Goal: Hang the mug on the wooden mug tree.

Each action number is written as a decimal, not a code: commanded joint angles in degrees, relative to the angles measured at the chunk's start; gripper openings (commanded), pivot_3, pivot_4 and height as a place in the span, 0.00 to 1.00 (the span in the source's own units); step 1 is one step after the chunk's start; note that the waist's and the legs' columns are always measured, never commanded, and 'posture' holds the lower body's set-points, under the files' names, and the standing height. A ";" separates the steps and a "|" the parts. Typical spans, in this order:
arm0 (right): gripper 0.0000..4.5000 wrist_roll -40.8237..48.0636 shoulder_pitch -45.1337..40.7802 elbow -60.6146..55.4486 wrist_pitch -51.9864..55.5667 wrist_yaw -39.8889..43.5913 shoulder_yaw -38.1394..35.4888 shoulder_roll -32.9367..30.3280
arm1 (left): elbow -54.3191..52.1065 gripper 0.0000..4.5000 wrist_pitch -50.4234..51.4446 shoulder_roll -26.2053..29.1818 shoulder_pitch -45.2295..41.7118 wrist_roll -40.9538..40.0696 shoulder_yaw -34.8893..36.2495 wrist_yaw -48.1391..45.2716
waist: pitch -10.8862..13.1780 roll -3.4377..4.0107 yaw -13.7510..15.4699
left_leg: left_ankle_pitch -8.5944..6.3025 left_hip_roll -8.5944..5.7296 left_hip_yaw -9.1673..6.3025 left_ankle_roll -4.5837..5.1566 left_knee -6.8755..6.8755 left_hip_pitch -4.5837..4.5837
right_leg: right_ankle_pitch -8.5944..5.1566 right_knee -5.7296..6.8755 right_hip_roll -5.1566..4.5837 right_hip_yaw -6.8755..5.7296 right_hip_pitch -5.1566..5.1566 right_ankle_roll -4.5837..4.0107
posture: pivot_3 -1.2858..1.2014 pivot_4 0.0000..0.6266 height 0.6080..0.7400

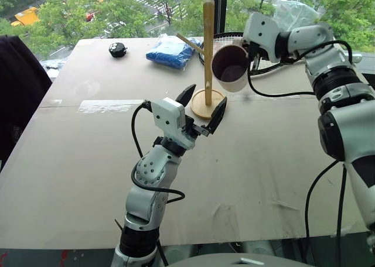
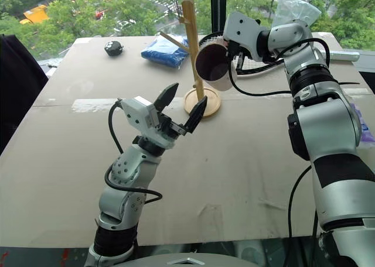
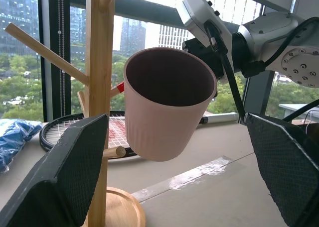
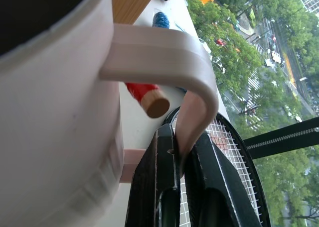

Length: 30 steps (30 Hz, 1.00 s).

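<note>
Matte tabletop (image 1: 88, 179) bears round-based wooden mug tree (image 1: 208, 56).

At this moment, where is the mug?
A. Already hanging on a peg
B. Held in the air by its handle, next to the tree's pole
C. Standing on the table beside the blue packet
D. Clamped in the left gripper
B: the right gripper pinches the mug by its handle, off the table beside the wooden mug tree; the peg tip is inside the loop.

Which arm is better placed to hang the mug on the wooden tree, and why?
The right. Its gripper is shut on the handle of the mug, held in the air beside the pole of the mug tree. The left gripper is open and holds nothing.
</note>
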 commanded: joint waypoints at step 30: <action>0.99 4.17 2.42 -2.64 10.49 11.04 -8.37 -8.96 | -3.66 1.00 -0.19 2.40 3.43 -1.11 1.68 -0.79 | -0.01 0.01 0.31 | 0.00 0.00 -0.01 0.00 0.00 -0.01 | 0.00 -0.04 -0.01 0.02 0.02 0.00 | 0.52 0.24 1.00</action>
